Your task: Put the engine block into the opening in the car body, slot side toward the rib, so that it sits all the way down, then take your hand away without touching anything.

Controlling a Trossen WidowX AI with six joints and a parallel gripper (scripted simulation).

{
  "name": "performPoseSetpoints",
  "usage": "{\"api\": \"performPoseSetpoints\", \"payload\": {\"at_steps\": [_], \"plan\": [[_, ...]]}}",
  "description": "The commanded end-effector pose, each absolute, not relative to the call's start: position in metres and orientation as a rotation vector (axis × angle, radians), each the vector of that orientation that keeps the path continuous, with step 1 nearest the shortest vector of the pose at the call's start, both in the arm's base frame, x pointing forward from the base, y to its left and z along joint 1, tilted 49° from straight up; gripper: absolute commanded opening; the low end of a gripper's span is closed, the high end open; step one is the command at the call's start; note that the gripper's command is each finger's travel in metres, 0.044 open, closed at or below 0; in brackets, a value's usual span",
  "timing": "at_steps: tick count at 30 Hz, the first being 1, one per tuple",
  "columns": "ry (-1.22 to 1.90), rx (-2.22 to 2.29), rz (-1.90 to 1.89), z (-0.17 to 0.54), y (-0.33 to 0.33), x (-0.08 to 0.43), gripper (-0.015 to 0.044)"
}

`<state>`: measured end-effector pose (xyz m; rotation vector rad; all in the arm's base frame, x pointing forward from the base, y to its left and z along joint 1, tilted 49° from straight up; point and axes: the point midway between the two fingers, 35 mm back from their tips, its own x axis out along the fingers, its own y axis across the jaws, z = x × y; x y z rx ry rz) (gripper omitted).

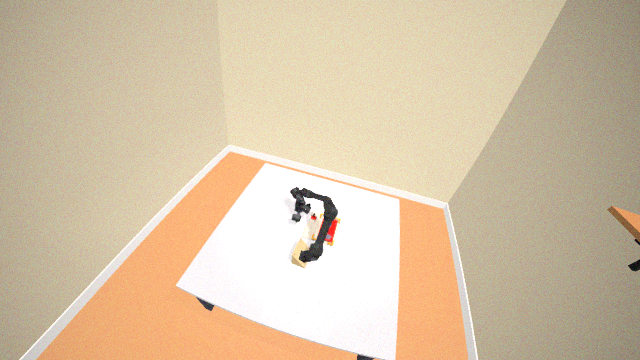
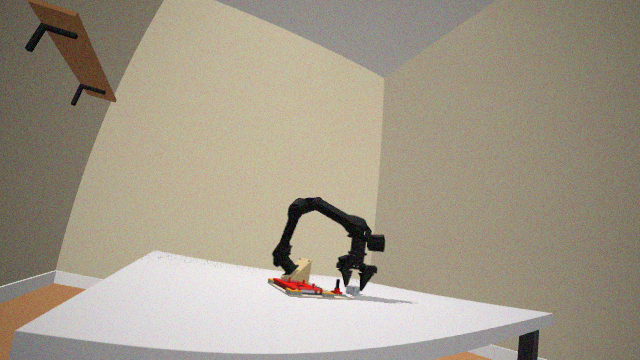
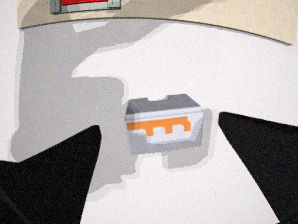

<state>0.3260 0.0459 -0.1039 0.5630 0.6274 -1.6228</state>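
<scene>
The engine block (image 3: 165, 127) (image 2: 352, 290) is a small grey block with an orange comb-shaped marking and a notched dark grey upper part. It stands on the white table, off the tan board. The gripper (image 3: 159, 121) (image 2: 354, 286) is open, with its fingers low on either side of the block and nothing gripped. In the wrist view, gaps show between the block and both fingers. The red car body (image 1: 331, 233) (image 2: 300, 286) lies on the board, partly behind the arm in the top view. Its opening and rib cannot be made out.
The tan board (image 3: 240, 15) (image 1: 311, 231) has its edge just beyond the block in the wrist view. A small red piece with a black post (image 2: 337, 287) stands near the gripper. A tan wedge (image 1: 299, 254) (image 2: 302, 270) is at the arm's base.
</scene>
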Motion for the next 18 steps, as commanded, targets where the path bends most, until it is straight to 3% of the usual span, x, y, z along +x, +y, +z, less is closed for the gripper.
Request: {"api": "performPoseSetpoints", "payload": {"at_steps": [1,5,13,18], "plan": [[0.631,0.554,-1.619,-0.1086,0.041,0.3243,0.044],[0.631,0.553,-1.619,-0.1112,0.0381,0.3235,0.044],[0.631,0.553,-1.619,-0.1112,0.0381,0.3235,0.023],[0.631,0.553,-1.619,-0.1112,0.0381,0.3235,0.0197]]}}
